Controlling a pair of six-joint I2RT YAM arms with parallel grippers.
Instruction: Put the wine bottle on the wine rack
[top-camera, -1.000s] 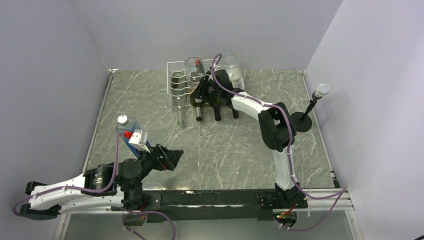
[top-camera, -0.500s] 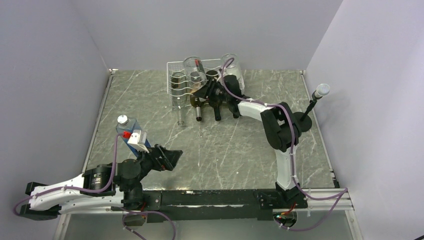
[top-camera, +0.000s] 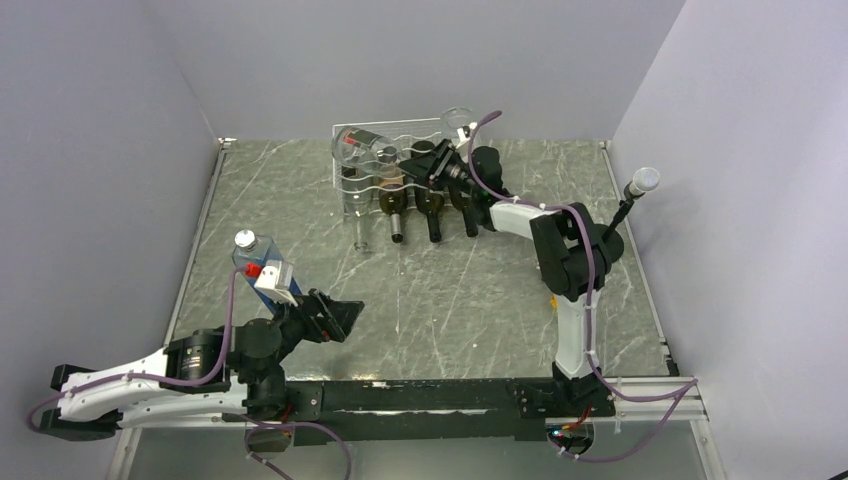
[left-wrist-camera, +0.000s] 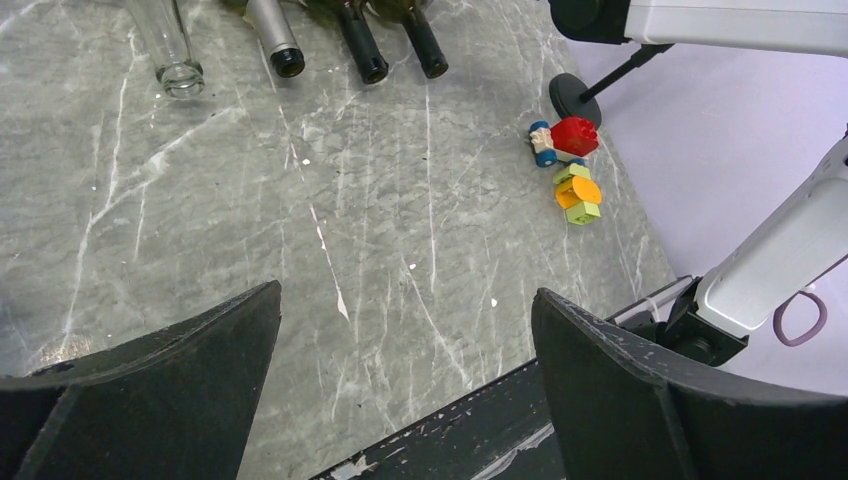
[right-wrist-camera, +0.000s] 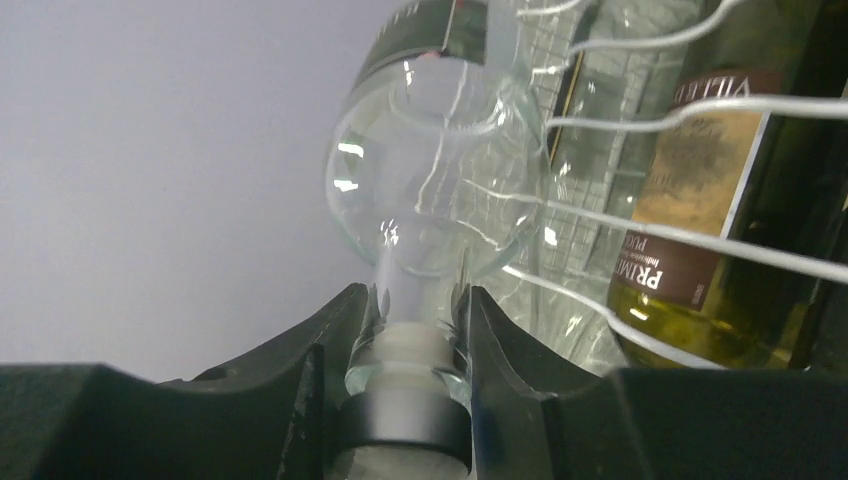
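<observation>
Currently: bottle just gripped and being lifted out of the rack.

Right gripper (right-wrist-camera: 412, 330): jaws clamped on the neck of the wine bottle (right-wrist-camera: 435, 190), clear glass with a dark label near its base. In the top view the bottle lies slantwise over the upper level of the wine rack (top-camera: 345, 192), which sits at 12 o'clock on the surface (top-camera: 450, 300). Its base points toward 9 o'clock and its neck toward 3 o'clock, where the gripper holds it. Wrist view: the glass shoulder sits against the white wires, just beside a labelled green bottle (right-wrist-camera: 700, 190) lodged in the rack. Cannot tell whether the body is clear of the wires yet or still touches them. Lower row: dark bottles (top-camera: 432, 215), necks pointing to 6 o'clock.

Left gripper (left-wrist-camera: 405, 292): jaws wide apart, nothing between them, high over the surface at 7 o'clock, well apart from the rack.

Judgement: task is under way. The next move calls for swinging the neck round toward 6 o'clock to match the others, lowering until the wires carry the weight, then parting the jaws and backing off along the neck. Risk: round glass rolling off the wavy wire.
</observation>
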